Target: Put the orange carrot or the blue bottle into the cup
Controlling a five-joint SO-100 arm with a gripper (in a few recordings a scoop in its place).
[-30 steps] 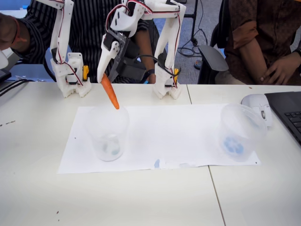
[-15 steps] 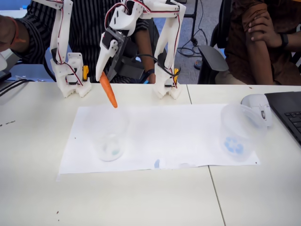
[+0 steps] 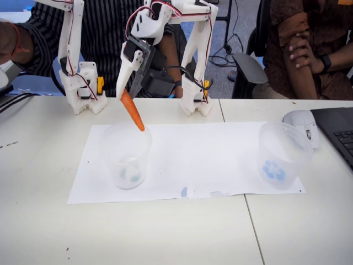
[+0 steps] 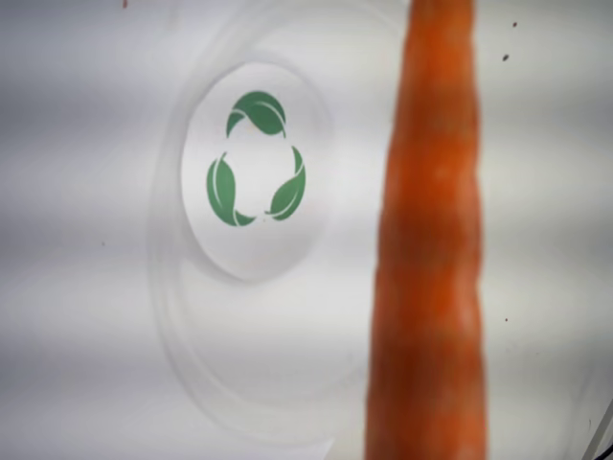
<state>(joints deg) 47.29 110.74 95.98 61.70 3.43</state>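
One white arm reaches forward and down from its base at the back of the worktop point(image 3: 38, 221), its pincer point(image 3: 124, 95) pointing steeply downward and clamped on the thick end of the orange carrot point(image 3: 133, 110). The carrot hangs tilted, its tip lowest and to the right in the fixed view, just above the rear rim of the cup point(image 3: 126, 155). In the wrist view the carrot point(image 4: 428, 249) runs as a blurred orange bar down the right half, with the cup point(image 4: 192, 326) below it and to the left.

The cup stands upright on a white paper sheet point(image 3: 204, 160) spread on the worktop. A second clear cup point(image 3: 282, 154) with a blue mark on its base stands upright at the sheet's right end, well apart from the first. Beyond it lie a white computer mouse point(image 3: 300, 122) and the corner of a laptop point(image 3: 337, 132). Two people sit behind the worktop.

The cup's base bears a green emblem point(image 4: 256, 159) of three leaves set in a ring; no writing can be read.
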